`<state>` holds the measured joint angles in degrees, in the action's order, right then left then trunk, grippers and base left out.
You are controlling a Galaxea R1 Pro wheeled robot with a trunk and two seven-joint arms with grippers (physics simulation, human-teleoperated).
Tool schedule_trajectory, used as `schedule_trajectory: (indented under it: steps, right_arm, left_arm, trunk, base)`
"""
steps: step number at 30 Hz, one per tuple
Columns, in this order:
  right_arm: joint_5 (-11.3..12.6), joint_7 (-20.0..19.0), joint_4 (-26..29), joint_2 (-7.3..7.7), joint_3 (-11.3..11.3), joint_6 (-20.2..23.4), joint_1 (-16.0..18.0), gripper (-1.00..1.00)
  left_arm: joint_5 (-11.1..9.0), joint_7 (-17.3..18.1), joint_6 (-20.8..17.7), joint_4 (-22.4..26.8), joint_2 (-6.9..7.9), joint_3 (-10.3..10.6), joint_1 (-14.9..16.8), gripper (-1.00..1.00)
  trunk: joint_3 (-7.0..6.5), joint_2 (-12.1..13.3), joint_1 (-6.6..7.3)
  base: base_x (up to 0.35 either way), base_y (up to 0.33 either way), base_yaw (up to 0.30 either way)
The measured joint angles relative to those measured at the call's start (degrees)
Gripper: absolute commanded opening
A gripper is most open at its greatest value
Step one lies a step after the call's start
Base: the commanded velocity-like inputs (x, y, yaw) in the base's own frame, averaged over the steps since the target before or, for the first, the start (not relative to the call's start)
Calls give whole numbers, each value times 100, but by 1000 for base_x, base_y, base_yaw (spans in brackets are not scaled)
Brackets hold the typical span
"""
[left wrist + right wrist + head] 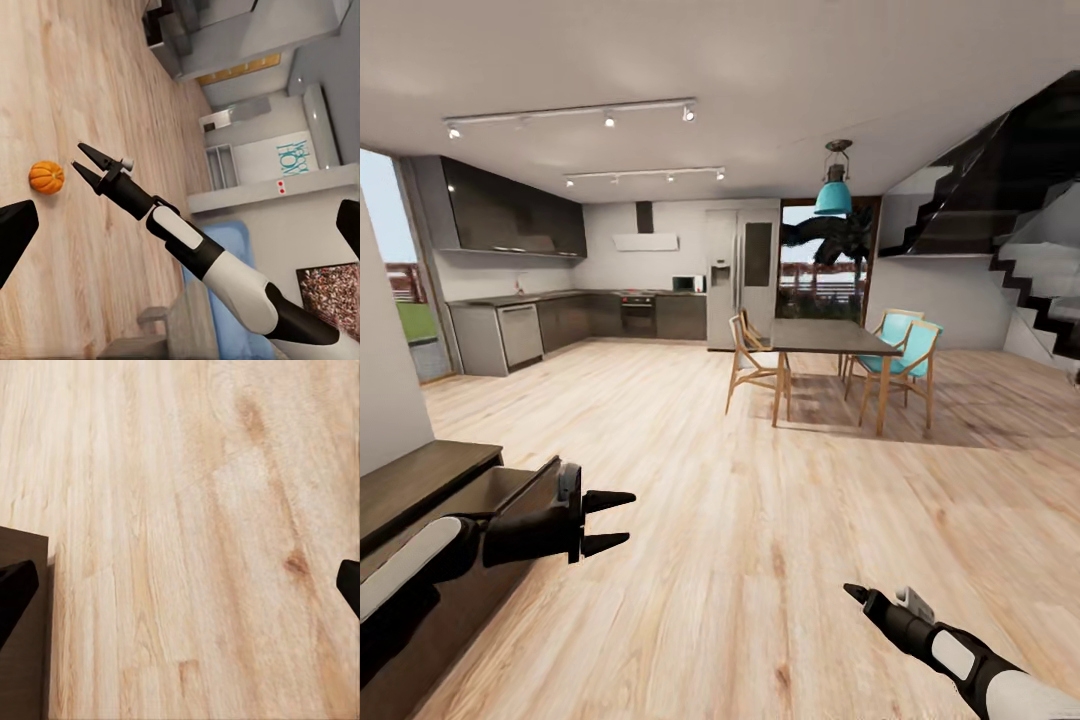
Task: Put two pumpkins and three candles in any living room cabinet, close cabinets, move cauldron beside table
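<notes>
I note both grippers empty, left gripper [622, 520] and right gripper [84, 161] parted; pumpkin [46, 177] on the floor [195, 547] away from the right fingertips; cabinet [430, 480] beside my left.

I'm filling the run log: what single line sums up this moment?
left hand open, empty | right hand open, empty | pumpkin on floor | cabinet beside left arm
</notes>
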<state>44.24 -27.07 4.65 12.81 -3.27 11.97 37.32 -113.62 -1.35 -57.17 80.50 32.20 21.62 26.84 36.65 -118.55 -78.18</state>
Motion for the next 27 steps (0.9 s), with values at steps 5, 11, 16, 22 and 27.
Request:
schedule_trajectory:
  steps: [5,11,16,22,27]
  right_arm:
    - [0,0,-1,0,0,-12,0,100]
    - [0,-2,-1,0,1,-7,0,100]
    - [2,-36,4,0,5,30,0,100]
    - [53,31,12,-10,38,183,0,100]
    - [50,34,16,-3,46,356,0,100]
  left_arm:
    - [1,0,0,0,0,5,0,100]
    - [1,0,0,0,0,8,0,100]
    - [1,0,0,0,0,9,0,100]
    - [2,-1,0,0,-5,9,0,100]
    - [2,-1,0,1,-7,8,-1,100]
  trunk:
    - [-26,0,0]
    - [-57,0,0]
    - [-81,0,-1]
    - [-71,0,-1]
    - [-31,0,-1]
  base:
    - [-1,0,-258]
    - [0,0,-257]
    - [-41,0,-265]
    - [-68,0,-215]
    - [-73,0,-66]
